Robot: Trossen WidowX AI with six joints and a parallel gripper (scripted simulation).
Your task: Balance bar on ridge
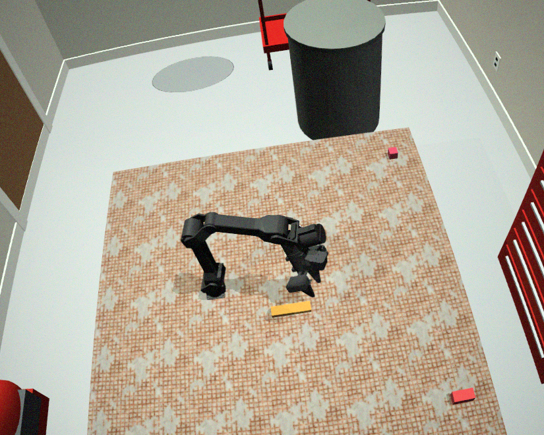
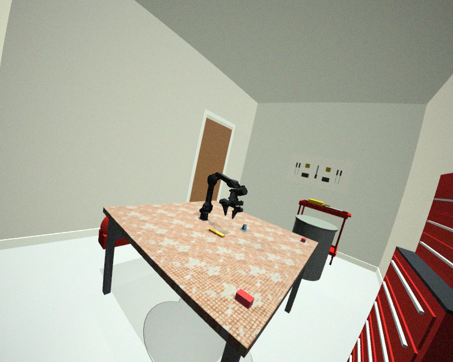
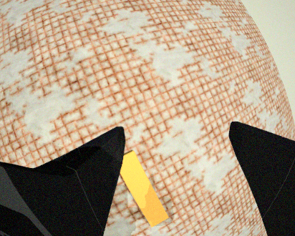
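- The table (image 2: 148, 249) has a top patterned in orange and white and dark legs; it carries the arm and all the small things.
- A dark drum (image 1: 335, 84) stands on the floor just off the table's far edge, at about 12 o'clock in the top view.
- A red drawer cabinet (image 1: 539, 261) stands at 3 o'clock, well apart from the table.
- A red cart (image 2: 323, 208) stands behind the drum in the exterior view.
- The arm (image 1: 244, 225) rises from its base (image 1: 212, 292) near the table's middle, then reaches toward 3 o'clock and bends down.
- The gripper (image 1: 304, 283) points down above the table, its jaws spread wide with nothing between them.
- The bar (image 1: 291, 308), flat and orange, lies on the table at about 6 o'clock from the gripper, near it but not touching.
- In the wrist view the bar (image 3: 144, 189) lies slantwise just beside the left finger (image 3: 81, 185), its upper end in view; the right finger (image 3: 272, 175) is well apart from it.
- The ridge (image 2: 243, 227), a small pale blue wedge, stands on the table at about 3 o'clock from the bar in the exterior view, apart from it.
- A red block (image 2: 244, 298) lies near the table's near corner.
- A small red cube (image 1: 392, 152) sits near the far right corner.
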